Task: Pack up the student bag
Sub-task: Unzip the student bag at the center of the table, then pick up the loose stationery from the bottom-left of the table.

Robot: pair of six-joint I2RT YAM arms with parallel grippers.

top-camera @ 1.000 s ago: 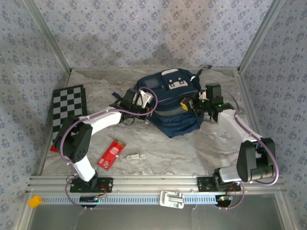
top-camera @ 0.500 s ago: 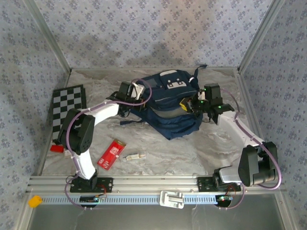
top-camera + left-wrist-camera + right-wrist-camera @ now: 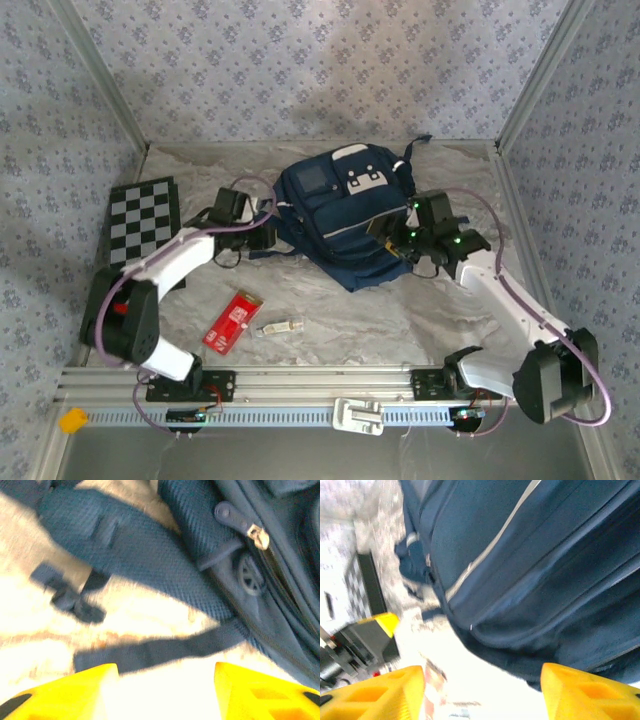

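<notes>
As far as could be judged across the pale, marble-patterned tabletop (image 3: 430,300), the packing was only partly done. The student bag (image 3: 340,200), a large navy blue fabric backpack with a white patch and a pale stripe, was seen lying at the far middle of the table, slumped between the two arms. Whether anything had been put inside it could not be told, since its interior was hidden.

A flat black-and-white chequered board (image 3: 140,222) was seen at the far left, well apart from the bag.

The left gripper (image 3: 165,695) was placed just beside the bag's left flank, over a padded navy shoulder strap (image 3: 135,555). Its yellow fingers (image 3: 65,697) were spread apart, with only bright tabletop between them, so nothing was held. The right gripper (image 3: 482,695) was set against the bag's right side. Its yellow fingers (image 3: 590,690) were likewise parted, and nothing was gripped.

Two loose things were seen near the front of the table, outside the bag: a flat red rectangular packet (image 3: 232,321) and, just beside it, a small pale oblong item (image 3: 280,326). These were taken to be what was left to pack.

A small metal zip pull (image 3: 257,536) was seen on the bag, though it could not be told whether that zip was open.
</notes>
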